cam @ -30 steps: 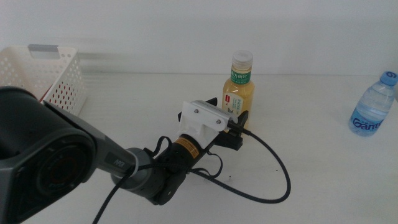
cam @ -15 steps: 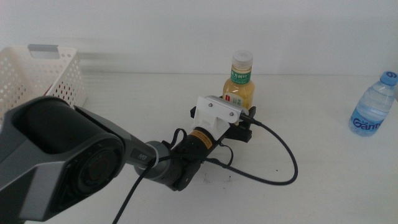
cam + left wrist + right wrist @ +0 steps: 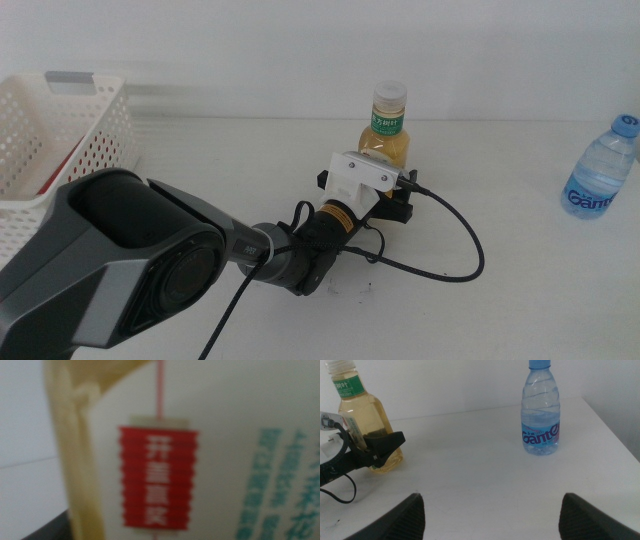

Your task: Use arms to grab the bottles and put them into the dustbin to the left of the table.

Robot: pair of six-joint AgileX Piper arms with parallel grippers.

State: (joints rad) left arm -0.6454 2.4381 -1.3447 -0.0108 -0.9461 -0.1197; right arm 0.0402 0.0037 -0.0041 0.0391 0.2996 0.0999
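The yellow tea bottle (image 3: 387, 135) with a white cap stands upright mid-table. My left gripper (image 3: 390, 198) is open, one jaw on each side of the bottle's base. The bottle's red and cream label (image 3: 160, 480) fills the left wrist view. One black finger (image 3: 384, 444) lies along the tea bottle (image 3: 362, 420) in the right wrist view. The clear water bottle (image 3: 600, 170) stands at the far right, blue cap up. My right gripper (image 3: 492, 507) waits open, over the table, facing the water bottle (image 3: 541, 412). The white dustbin (image 3: 95, 125) sits at the left.
A black cable (image 3: 460, 265) loops from the left wrist over the table beside the tea bottle. Something red (image 3: 55, 178) shows inside the dustbin. The left arm's grey housing (image 3: 120, 270) fills the near left of the middle view.
My left gripper has slid forward and to the right, up to the tea bottle, so its jaws now flank the bottle's base. Both bottles have stayed put.
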